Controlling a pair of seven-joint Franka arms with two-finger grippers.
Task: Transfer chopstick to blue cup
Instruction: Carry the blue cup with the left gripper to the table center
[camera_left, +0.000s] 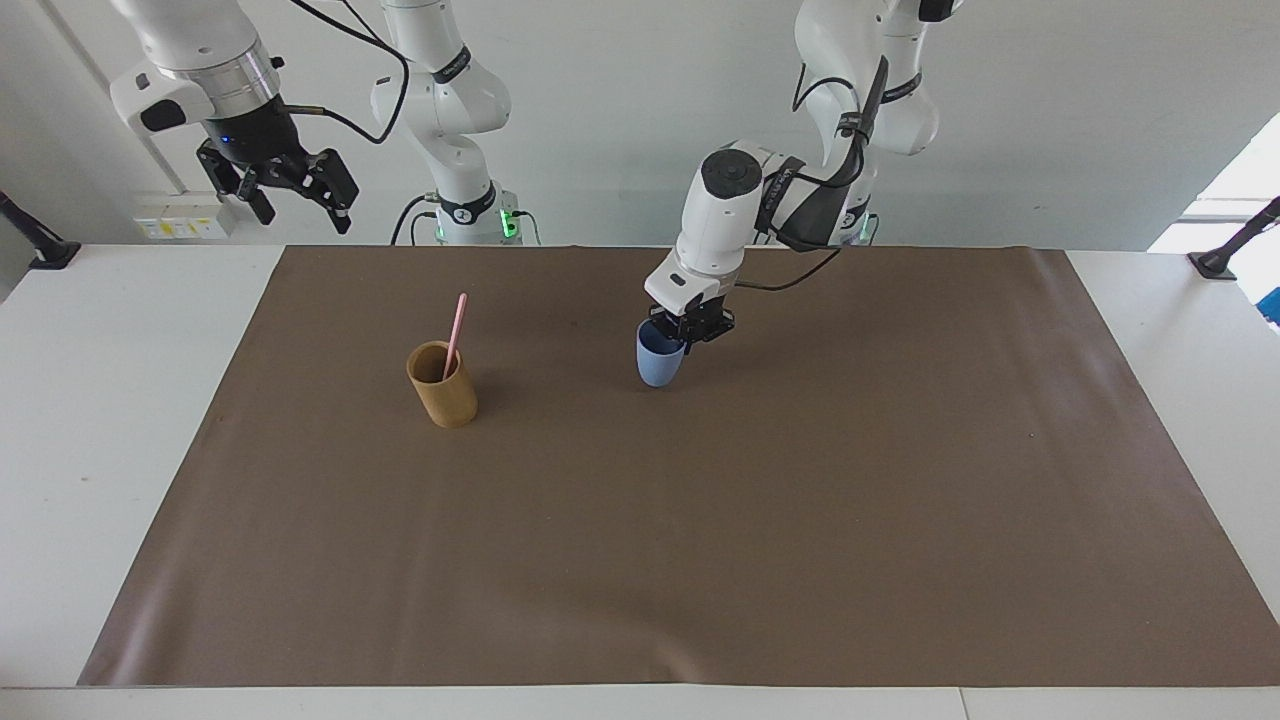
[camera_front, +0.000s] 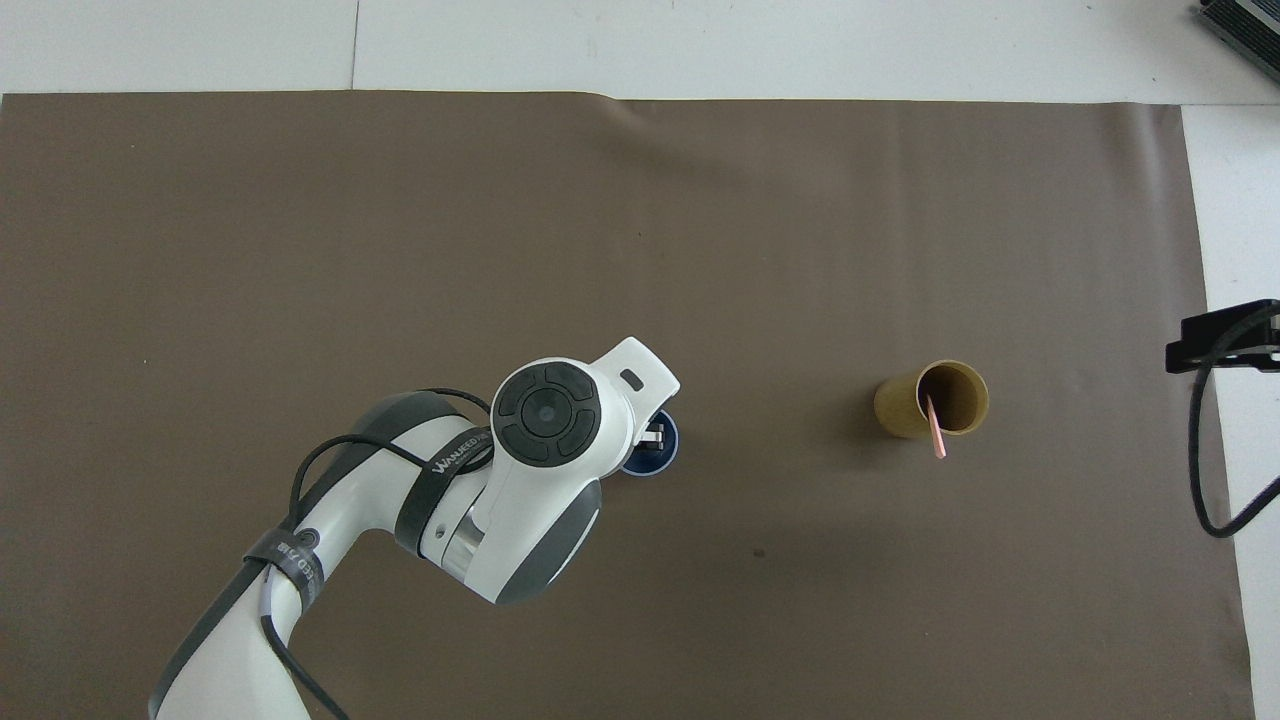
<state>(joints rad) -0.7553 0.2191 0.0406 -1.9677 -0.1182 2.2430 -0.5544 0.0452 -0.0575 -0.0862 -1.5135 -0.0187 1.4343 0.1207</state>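
The pale pink chopstick (camera_left: 455, 334) stands leaning in the tan bamboo-like cylinder (camera_left: 442, 385), toward the right arm's end of the mat; both show in the overhead view, the chopstick (camera_front: 936, 428) in the cylinder (camera_front: 933, 400). The light blue cup (camera_left: 659, 359) stands upright near the mat's middle. My left gripper (camera_left: 686, 328) is shut on the blue cup's rim. In the overhead view the left arm covers most of the blue cup (camera_front: 657, 458) and the left gripper (camera_front: 652, 437). My right gripper (camera_left: 293, 196) waits high over the table's edge, open and empty.
A brown mat (camera_left: 700, 560) covers most of the white table (camera_left: 90, 400). In the overhead view the right gripper's black tip (camera_front: 1222, 336) and a hanging cable (camera_front: 1205, 470) show at the right arm's end.
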